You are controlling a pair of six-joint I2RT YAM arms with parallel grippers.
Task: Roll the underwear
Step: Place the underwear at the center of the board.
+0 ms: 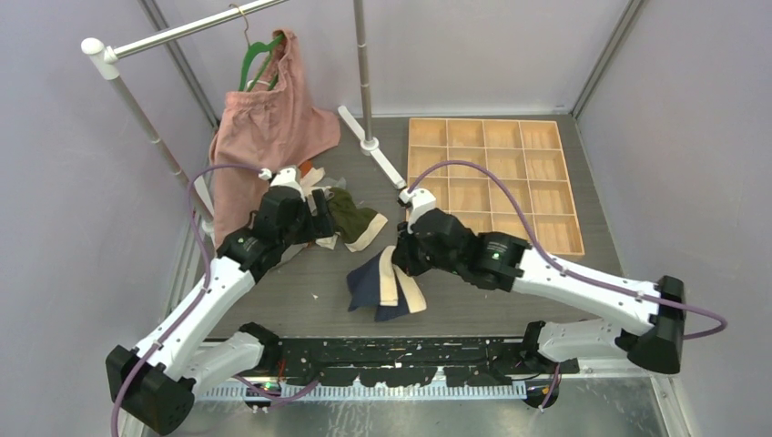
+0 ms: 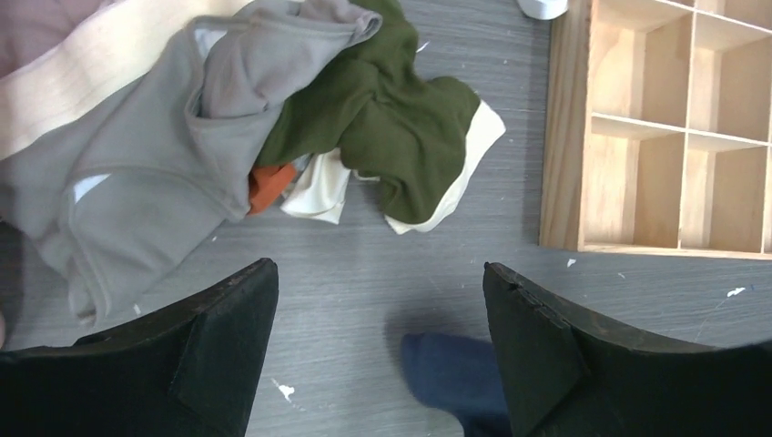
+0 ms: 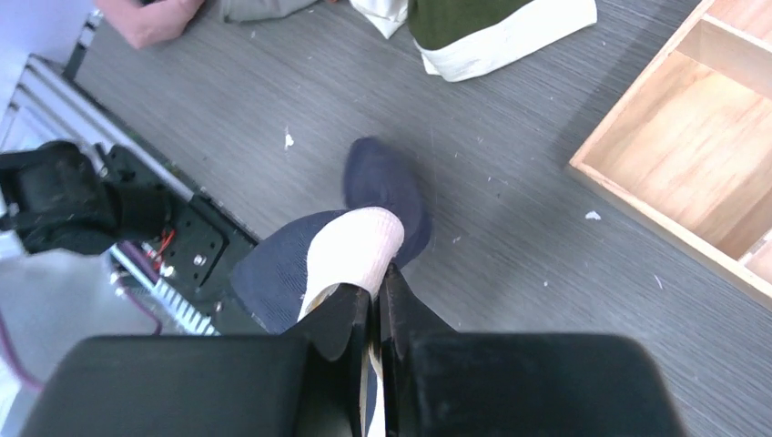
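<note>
Near my edge of the table (image 1: pixel 300 305), the navy underwear (image 1: pixel 369 287) is hanging from my right gripper, its cream waistband (image 3: pixel 355 246) folded over the top. My right gripper (image 3: pixel 375 273) is pinching that waistband, jaws pressed together on the cloth. Just beyond, my left gripper (image 2: pixel 378 273) is hovering over bare table with its jaws spread wide and nothing between them; a corner of the navy cloth is showing beneath it. Further out, the grey underwear (image 2: pixel 146 155), olive underwear (image 2: pixel 391 118) and a scrap of orange underwear (image 2: pixel 271 185) are lying heaped together, touching. To the right of the heap, the wooden tray (image 1: pixel 496 182) is sitting flat, and at the back a pink garment (image 1: pixel 269 132) is hanging from a green hanger (image 1: pixel 258 59).
</note>
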